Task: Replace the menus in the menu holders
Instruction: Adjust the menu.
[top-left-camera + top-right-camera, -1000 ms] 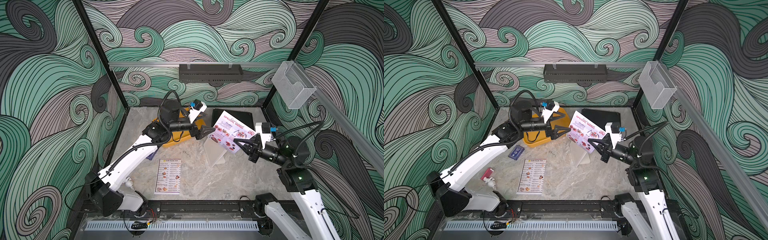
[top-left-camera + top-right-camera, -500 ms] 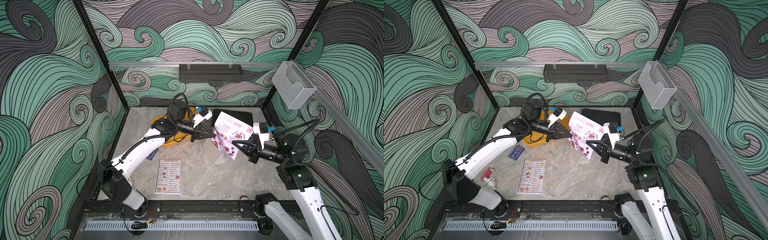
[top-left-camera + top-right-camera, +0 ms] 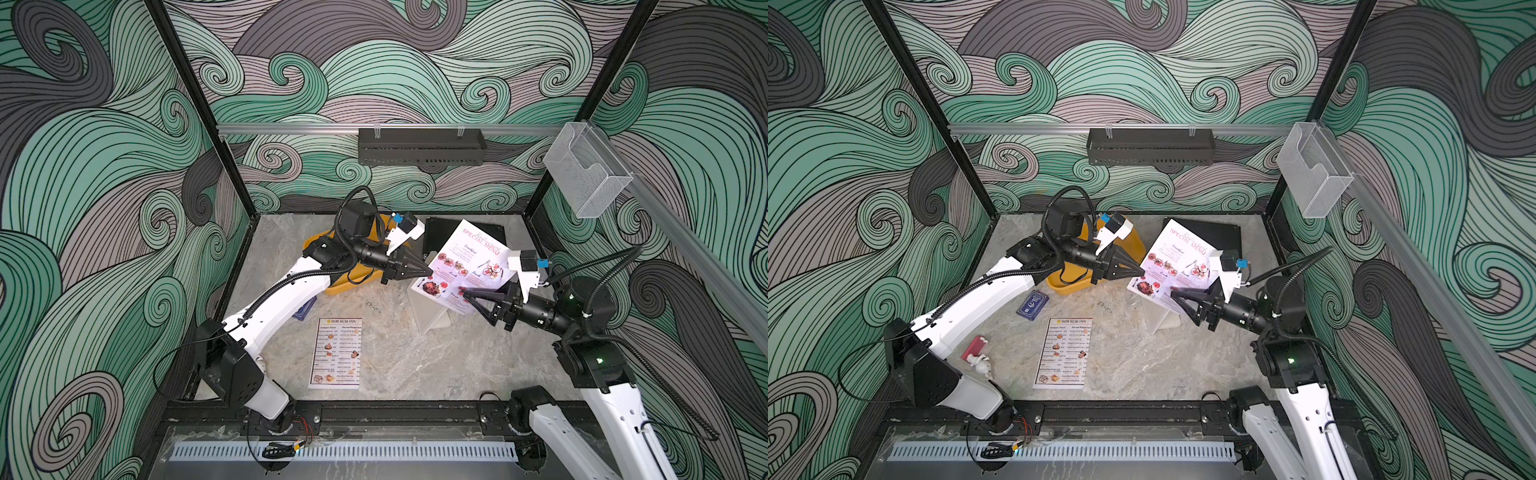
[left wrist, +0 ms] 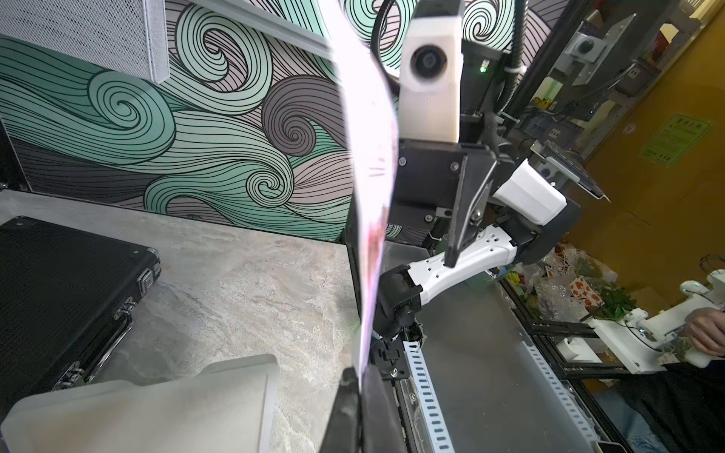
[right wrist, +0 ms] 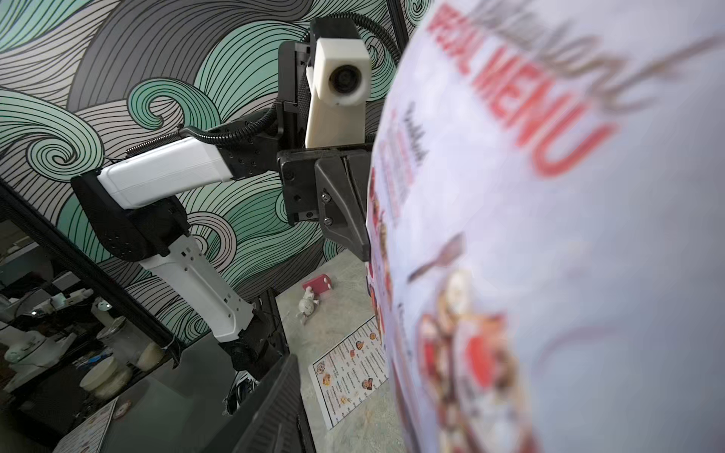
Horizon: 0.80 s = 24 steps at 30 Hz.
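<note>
Jaws of the left gripper (image 3: 428, 272) pinch a side edge of the pink menu (image 3: 471, 259), tilted over the single menu holder (image 3: 429, 312) with its heading end highest, the right gripper (image 3: 470, 299) parted at its lower edge; the second, white menu (image 3: 336, 353) lies flat nearer the front, long axis front-to-back.

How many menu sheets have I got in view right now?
2. The SPECIAL MENU sheet is held up by the left pincer; the DIM SUM INN sheet lies flat on the table. Others may be hidden.
</note>
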Tool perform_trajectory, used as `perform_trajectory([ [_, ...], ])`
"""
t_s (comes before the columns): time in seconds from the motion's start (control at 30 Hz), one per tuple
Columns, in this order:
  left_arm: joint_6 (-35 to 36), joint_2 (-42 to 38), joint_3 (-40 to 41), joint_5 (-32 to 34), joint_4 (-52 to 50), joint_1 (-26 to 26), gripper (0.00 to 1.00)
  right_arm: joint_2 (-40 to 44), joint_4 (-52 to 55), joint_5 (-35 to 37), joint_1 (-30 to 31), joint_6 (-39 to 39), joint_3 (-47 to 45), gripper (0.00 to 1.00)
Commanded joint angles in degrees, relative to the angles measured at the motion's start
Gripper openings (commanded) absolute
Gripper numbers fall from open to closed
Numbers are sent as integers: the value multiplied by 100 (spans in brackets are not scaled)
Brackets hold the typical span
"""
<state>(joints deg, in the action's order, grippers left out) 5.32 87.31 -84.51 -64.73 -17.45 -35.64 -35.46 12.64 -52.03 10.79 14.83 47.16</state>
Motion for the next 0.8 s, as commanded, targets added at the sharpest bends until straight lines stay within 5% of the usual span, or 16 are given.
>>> perform_trajectory([
  [0.0,-419,25,31,-96,567,39,0,158,-768,-220,-2,512,-296,61],
  [0.2,-746,177,45,-219,897,39,0,158,-1449,-233,19,880,-593,50],
  [0.53,-785,236,6,-191,870,31,2,65,-1645,-106,133,879,-635,0],
  [0.67,-699,115,66,450,840,47,49,236,-1183,568,133,733,-652,0],
  [0.77,-833,-179,442,2405,719,57,58,508,-1164,1619,173,1040,-871,0],
])
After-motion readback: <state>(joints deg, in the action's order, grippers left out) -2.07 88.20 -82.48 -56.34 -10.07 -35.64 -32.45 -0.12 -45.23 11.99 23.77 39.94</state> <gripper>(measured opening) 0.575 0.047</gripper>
